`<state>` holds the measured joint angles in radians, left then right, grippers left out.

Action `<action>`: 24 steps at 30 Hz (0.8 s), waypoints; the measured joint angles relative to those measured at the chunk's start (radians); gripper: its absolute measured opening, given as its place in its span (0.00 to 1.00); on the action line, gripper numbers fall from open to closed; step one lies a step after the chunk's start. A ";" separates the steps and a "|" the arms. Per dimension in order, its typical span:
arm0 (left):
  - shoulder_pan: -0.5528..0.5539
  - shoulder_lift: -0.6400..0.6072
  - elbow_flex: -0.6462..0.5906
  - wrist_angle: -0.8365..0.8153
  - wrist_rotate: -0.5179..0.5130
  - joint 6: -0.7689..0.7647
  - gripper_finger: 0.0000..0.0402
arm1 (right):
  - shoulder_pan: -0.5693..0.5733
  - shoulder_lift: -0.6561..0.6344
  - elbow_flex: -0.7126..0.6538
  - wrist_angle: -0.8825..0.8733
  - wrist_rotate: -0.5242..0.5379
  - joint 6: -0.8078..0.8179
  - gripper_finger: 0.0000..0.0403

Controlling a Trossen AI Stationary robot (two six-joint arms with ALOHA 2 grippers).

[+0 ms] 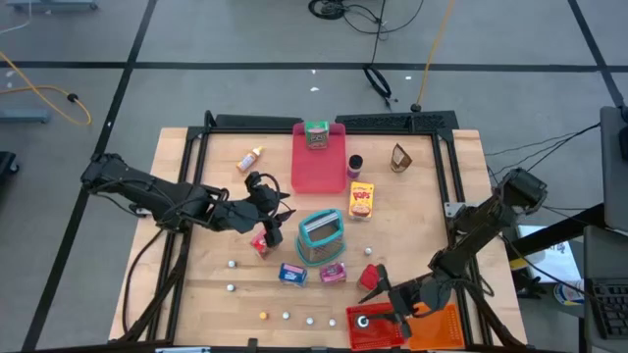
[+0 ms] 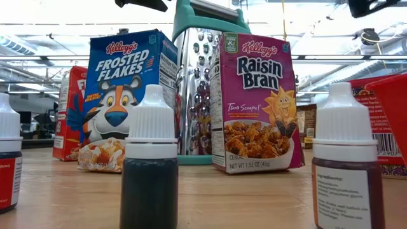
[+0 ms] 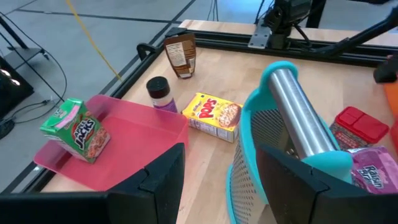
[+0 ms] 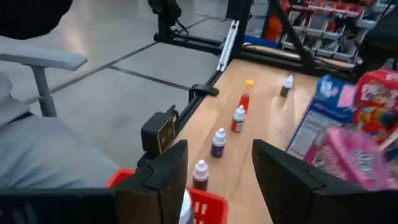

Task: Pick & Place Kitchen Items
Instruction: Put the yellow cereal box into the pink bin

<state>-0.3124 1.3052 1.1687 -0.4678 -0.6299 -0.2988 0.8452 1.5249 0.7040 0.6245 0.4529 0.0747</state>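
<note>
Kitchen items lie scattered over the wooden surface [image 1: 196, 284] as two dark arms work above them. Left hand [image 1: 278, 218] hovers near the middle of the surface, fingers [image 3: 163, 180] spread apart and holding nothing, just beside a teal-framed metal grater [image 1: 320, 236] that stands upright. A small red packet [image 1: 260, 242] lies on the surface just beside this hand. Past the grater, a yellow Pops box [image 1: 361, 199] lies flat, with a dark jar [image 1: 354, 164] and a brown pouch [image 1: 400, 157] farther toward the far edge. A green Apple Jacks box [image 1: 316, 134] stands at the far end of a flat pink tray [image 1: 319, 175]; an orange-capped bottle [image 1: 252, 158] lies well apart from it.

Right hand [image 1: 392, 297] hangs at the near right corner over a red bin [image 1: 373, 328], beside an orange bin [image 1: 440, 328], its fingers [image 4: 163, 173] apart and empty. A blue Frosted Flakes box [image 1: 291, 274] and a pink Raisin Bran box [image 1: 333, 272] stand between the two hands, near the grater. Small white-capped dropper bottles [image 1: 232, 287] dot the near edge of the surface, well apart from the left hand.
</note>
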 joint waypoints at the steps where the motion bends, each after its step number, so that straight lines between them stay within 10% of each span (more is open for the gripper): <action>1: -0.003 0.000 0.000 -0.002 0.000 -0.002 0.50 | 0.000 -0.020 0.000 -0.029 0.011 -0.005 0.42; 24: -0.013 0.000 0.000 -0.007 -0.001 -0.021 0.50 | -0.148 -0.257 0.002 -0.649 0.357 0.526 0.50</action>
<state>-0.3252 1.3052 1.1687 -0.4747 -0.6308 -0.3199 0.6972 1.2676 0.7059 -0.0240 0.8096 0.6010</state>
